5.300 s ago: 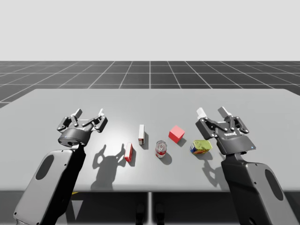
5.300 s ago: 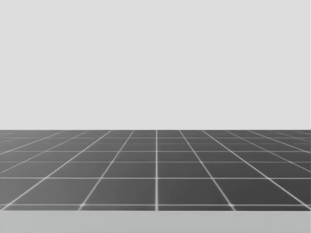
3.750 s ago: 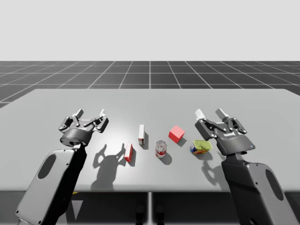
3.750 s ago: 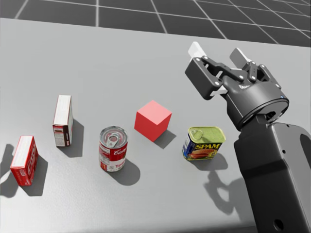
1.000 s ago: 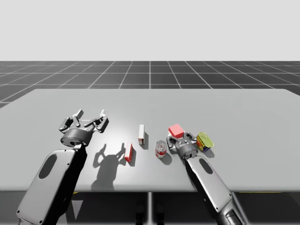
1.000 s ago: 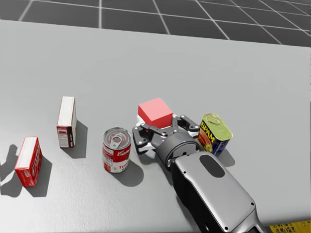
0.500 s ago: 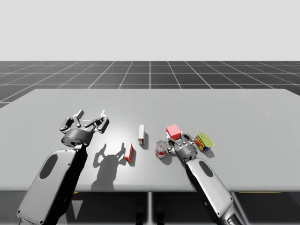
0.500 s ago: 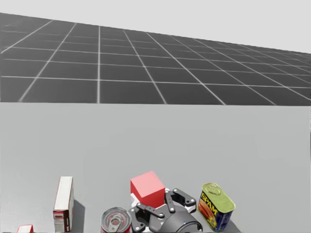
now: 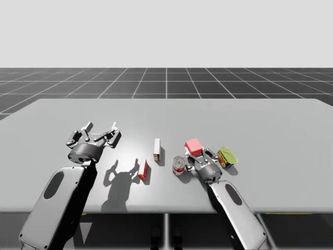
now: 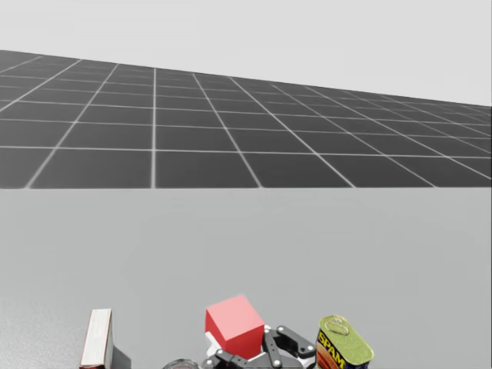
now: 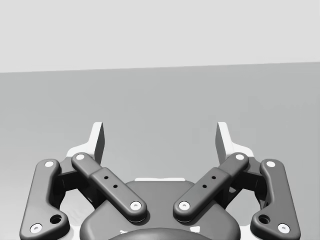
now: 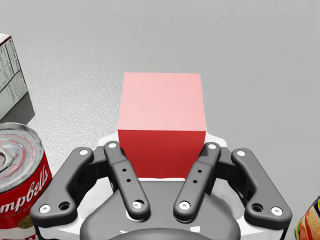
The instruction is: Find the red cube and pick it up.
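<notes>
A red cube (image 10: 234, 324) in my right gripper (image 10: 252, 355), between a white box (image 10: 98, 347) and a yellow-topped oblong can (image 10: 344, 344).

Bench (image 9: 166, 112): flat, matte, pale grey top. In the high view we see its straight far edge and both far corners, and the front edge runs level across.

A thin pale upright (image 9: 166, 232) stands beneath the middle of the front edge, with darkness on either side of it.

Floor (image 9: 166, 83): dark grey, ruled in squares by thin light grid lines (image 10: 154, 131), running from beyond the bench's far edge back to a level horizon.

Backdrop (image 9: 166, 31): plain, even light grey above the horizon.

Light: hard. Shadows on the bench are grey, fairly crisp, and fall toward its front right corner.
</notes>
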Available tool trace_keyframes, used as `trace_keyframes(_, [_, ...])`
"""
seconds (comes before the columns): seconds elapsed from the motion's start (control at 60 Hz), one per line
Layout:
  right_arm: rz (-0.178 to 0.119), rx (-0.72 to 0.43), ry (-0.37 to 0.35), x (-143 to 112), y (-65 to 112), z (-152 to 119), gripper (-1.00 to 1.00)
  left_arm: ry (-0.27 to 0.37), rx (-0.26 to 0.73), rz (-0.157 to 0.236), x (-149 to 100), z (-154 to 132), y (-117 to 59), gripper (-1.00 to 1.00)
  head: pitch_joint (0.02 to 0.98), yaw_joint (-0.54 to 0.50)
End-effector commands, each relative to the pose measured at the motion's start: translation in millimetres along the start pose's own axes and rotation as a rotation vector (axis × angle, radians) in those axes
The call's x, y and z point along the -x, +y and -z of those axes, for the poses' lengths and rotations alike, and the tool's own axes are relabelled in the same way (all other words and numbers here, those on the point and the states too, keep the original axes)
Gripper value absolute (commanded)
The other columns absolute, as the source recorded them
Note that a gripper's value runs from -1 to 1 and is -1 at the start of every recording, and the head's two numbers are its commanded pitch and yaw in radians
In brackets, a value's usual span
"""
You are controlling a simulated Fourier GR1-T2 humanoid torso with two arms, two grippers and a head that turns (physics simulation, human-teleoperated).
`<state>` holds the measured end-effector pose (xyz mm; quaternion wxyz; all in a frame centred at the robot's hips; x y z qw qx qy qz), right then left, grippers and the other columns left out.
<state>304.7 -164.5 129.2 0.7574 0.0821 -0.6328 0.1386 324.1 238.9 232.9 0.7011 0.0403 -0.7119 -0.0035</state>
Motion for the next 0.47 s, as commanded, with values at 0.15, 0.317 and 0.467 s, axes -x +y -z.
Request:
trace_keyframes(0.15, [0.049,0.117,-0.207,-86,-15.2,-16,1.0,-0.001,-0.003,-0.002,0,1,1.2,-1.0,0.441,-0.25])
trace_keyframes(0.317, [0.039,0.13,-0.305,-131,-23.5,-30,1.0,0.001,-0.004,-0.002,0,1,1.6,-1.0,0.437,-0.25])
trace_keyframes(0.467, [0.03,0.162,-0.405,-166,-31.7,-40,1.0,0.0,-0.005,-0.003,0,2,2.2,-1.0,0.437,-0.25])
